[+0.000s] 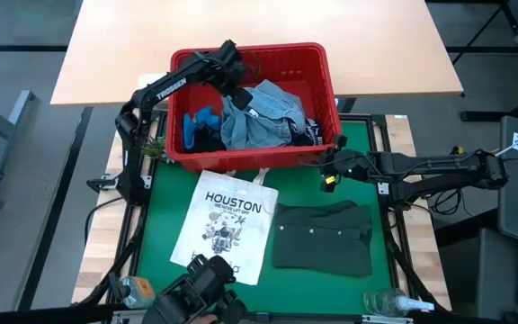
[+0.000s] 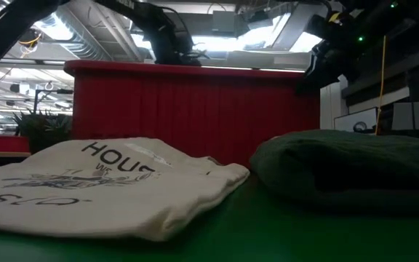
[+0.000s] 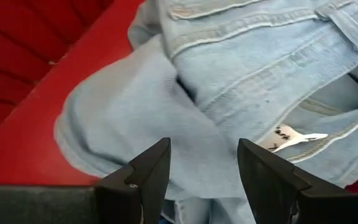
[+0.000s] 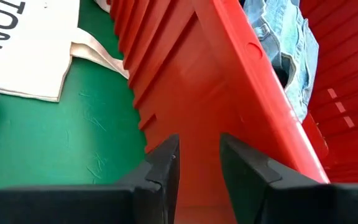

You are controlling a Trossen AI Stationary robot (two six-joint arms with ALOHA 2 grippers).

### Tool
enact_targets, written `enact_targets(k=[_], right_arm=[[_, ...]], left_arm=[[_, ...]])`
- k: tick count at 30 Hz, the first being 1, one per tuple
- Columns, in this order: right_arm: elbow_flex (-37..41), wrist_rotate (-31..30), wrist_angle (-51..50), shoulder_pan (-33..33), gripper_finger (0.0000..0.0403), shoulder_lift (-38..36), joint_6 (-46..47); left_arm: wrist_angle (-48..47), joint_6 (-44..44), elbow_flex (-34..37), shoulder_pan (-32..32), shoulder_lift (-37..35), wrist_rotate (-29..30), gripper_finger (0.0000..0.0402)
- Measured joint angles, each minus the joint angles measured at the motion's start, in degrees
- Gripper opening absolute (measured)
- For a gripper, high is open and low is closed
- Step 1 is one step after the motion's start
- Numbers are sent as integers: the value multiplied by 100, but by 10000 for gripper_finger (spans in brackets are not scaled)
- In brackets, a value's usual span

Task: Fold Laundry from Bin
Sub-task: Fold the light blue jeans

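1. High view: the left gripper (image 1: 237, 87) reaches into the red bin (image 1: 326, 94), at the upper left part of the light blue denim shirt (image 1: 263, 117) that lies heaped in the middle of the bin. Just to the gripper's left, inside the bin, lie a bright blue garment (image 1: 207, 117) and a dark navy one (image 1: 207, 139). The right gripper (image 1: 331, 166) sits outside the bin, close against its front right corner, above the green mat (image 1: 156, 225). Below and slightly left of that gripper, the dark green shirt (image 1: 322, 236) lies folded flat on the mat; further left lies the white "HOUSTON" tote bag (image 1: 227, 225), its handles touching the bin's front wall.

2. Low view: the bin's red front wall (image 2: 195, 109) stands behind the tote bag (image 2: 100, 182) and the folded dark green shirt (image 2: 355, 167). Dark arm parts show above the rim on both sides, but the fingers cannot be made out here.

3. Left wrist view: the left gripper (image 3: 204, 174) has its two dark fingers (image 3: 151, 171) spread apart, hovering directly over the denim shirt (image 3: 241, 81) with nothing between them. A small white label (image 3: 294, 138) on the shirt lies just ahead of one finger. The bin's red inner wall (image 3: 23, 81) shows beside the cloth.

4. Right wrist view: the right gripper (image 4: 197, 168) has its fingers (image 4: 163, 165) partly apart, holding nothing, pointed at the outer face of the bin's wall (image 4: 185, 81) just ahead. Beyond the thick rim, the denim shirt (image 4: 284, 43) lies inside. On the gripper's other side are the green mat (image 4: 55, 143) and a corner of the tote bag (image 4: 23, 50).
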State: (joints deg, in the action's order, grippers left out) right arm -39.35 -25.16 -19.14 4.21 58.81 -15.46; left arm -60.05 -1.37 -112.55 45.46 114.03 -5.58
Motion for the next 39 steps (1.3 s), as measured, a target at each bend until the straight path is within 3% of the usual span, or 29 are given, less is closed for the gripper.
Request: enact_targets(k=[9, 18, 24, 31, 39], right_arm=[[0, 37, -9, 0, 115, 0, 7], [0, 75, -24, -3, 115, 0, 14], [0, 76, -26, -4, 115, 0, 15], [0, 71, -26, -4, 115, 0, 14], [0, 22, 10, -7, 115, 0, 13]], left_arm=[[-148, -125, -2, -159, 37, 92, 180], [-227, -105, 0, -358, 511, 413, 175], [155, 252, -2, -365, 722, 1128, 112], [1232, 378, 0, -68, 925, 1100, 15], [1761, 456, -56, 222, 1002, 689, 28]])
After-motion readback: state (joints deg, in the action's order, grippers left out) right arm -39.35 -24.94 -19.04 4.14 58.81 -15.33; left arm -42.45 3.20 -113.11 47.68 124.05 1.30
